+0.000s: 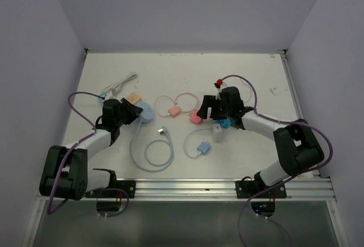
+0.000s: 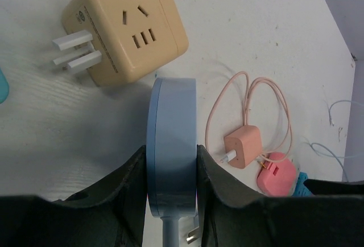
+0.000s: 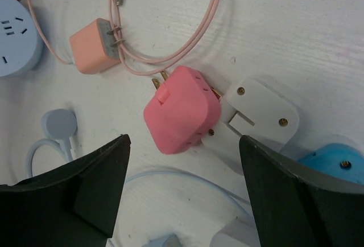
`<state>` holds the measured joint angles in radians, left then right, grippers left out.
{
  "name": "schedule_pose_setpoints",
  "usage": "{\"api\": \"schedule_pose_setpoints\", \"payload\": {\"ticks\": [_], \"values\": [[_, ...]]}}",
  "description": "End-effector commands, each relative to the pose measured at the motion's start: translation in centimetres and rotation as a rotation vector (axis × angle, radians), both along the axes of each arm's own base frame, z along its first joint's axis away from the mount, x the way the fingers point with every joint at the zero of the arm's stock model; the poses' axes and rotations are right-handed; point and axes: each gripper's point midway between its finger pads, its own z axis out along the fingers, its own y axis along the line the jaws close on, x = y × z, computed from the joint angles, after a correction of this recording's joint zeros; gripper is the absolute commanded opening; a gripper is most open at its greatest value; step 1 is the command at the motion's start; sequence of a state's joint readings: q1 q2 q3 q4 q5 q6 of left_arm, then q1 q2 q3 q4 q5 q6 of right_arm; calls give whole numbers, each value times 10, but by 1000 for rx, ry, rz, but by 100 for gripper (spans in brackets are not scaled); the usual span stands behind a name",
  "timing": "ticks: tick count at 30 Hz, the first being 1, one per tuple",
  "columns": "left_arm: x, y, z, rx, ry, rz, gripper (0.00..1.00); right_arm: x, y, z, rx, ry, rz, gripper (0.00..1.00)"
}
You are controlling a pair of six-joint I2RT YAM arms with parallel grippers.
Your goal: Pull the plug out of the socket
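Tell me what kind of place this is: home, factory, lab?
Most likely a robot lab test cell: a white table boxed in by plain panels, a left arm and right arm bolted to a metal rail at its near edge, and a pink adapter and beige adapter lying loose as props.

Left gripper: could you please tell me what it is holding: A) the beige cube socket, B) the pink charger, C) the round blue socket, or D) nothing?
C: in the left wrist view the left gripper is shut on the rim of the blue socket, the beige cube lying free beyond it.
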<state>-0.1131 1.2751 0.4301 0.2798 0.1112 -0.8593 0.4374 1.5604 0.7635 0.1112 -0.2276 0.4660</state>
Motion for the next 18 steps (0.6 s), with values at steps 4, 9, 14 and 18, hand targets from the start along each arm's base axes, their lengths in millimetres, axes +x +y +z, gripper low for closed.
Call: {"api": "schedule_pose_setpoints", "payload": {"ticks": [4, 9, 14, 18], "values": [[-37, 25, -48, 88, 203, 68, 47, 3, -25, 62, -68, -142, -57, 89], [-38, 23, -39, 90, 185, 52, 77, -3, -47, 119, -109, -260, -113, 93], [-43, 23, -23, 104, 158, 30, 91, -11, -76, 163, -170, -355, -200, 97], [-37, 29, 19, 149, 86, 28, 100, -23, -97, 196, -205, -418, -256, 99]]}}
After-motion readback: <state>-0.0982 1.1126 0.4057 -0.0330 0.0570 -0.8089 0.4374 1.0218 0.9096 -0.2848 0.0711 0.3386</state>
